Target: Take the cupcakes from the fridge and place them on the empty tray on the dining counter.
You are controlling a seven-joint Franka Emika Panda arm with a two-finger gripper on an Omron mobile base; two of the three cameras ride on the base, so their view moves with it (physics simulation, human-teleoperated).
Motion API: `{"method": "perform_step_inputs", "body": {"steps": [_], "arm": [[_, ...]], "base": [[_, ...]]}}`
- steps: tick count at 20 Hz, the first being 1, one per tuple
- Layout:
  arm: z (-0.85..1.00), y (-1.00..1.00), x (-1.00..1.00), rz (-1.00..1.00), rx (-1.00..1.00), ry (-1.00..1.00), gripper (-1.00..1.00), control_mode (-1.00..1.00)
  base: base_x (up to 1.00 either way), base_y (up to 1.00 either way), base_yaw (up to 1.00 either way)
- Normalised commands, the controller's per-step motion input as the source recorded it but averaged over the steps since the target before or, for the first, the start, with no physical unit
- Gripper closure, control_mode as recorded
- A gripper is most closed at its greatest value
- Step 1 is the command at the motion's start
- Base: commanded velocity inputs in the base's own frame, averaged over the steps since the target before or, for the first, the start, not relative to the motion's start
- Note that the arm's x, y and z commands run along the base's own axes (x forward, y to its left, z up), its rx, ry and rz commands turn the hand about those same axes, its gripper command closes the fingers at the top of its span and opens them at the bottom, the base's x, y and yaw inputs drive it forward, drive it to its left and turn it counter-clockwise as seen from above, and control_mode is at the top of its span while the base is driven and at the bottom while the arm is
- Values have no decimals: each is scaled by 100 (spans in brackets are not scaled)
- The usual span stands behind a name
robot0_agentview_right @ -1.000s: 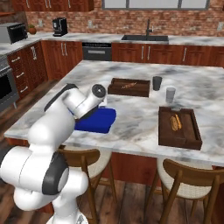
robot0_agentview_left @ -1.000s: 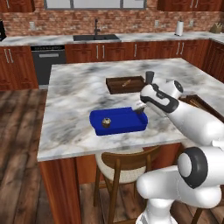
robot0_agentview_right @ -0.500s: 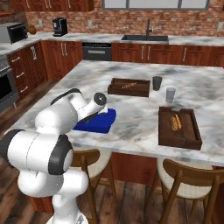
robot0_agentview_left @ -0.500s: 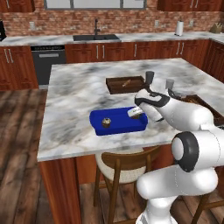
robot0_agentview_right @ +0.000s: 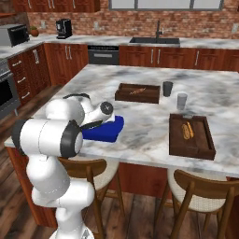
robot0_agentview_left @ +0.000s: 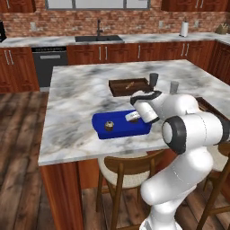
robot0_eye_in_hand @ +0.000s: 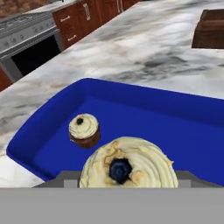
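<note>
The blue tray (robot0_agentview_left: 120,130) lies near the front edge of the dining counter (robot0_agentview_left: 81,90). One cupcake (robot0_agentview_left: 108,126) stands upright in its left half; the hand view shows that cupcake (robot0_eye_in_hand: 84,130) on the tray floor (robot0_eye_in_hand: 166,127). My gripper (robot0_agentview_left: 133,117) hangs low over the tray's right half, shut on a second cupcake (robot0_eye_in_hand: 127,164) that sits close to the hand camera. From the right base view my arm covers most of the tray (robot0_agentview_right: 108,131). The fridge is out of view.
A dark wooden tray (robot0_agentview_left: 129,86) lies behind the blue one, with two cups (robot0_agentview_left: 154,80) beside it. Another wooden tray (robot0_agentview_right: 190,135) holding food lies to the right. Stools (robot0_agentview_left: 126,173) stand under the counter's front edge. The sink counter (robot0_agentview_left: 99,39) runs along the back wall.
My gripper has moved left and down with the cupcake, from beside the tray's right end to low over its right half. The cupcake in the tray has not moved.
</note>
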Motion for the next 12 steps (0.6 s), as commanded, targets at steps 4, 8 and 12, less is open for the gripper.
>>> {"method": "perform_step_inputs", "body": {"steps": [4,8,12], "arm": [[-30,2,43,0,0,0,100,-100],[-37,0,30,0,0,3,100,-100],[-33,0,33,0,0,2,100,-100]], "base": [[0,0,0],[0,0,0],[0,0,0]]}}
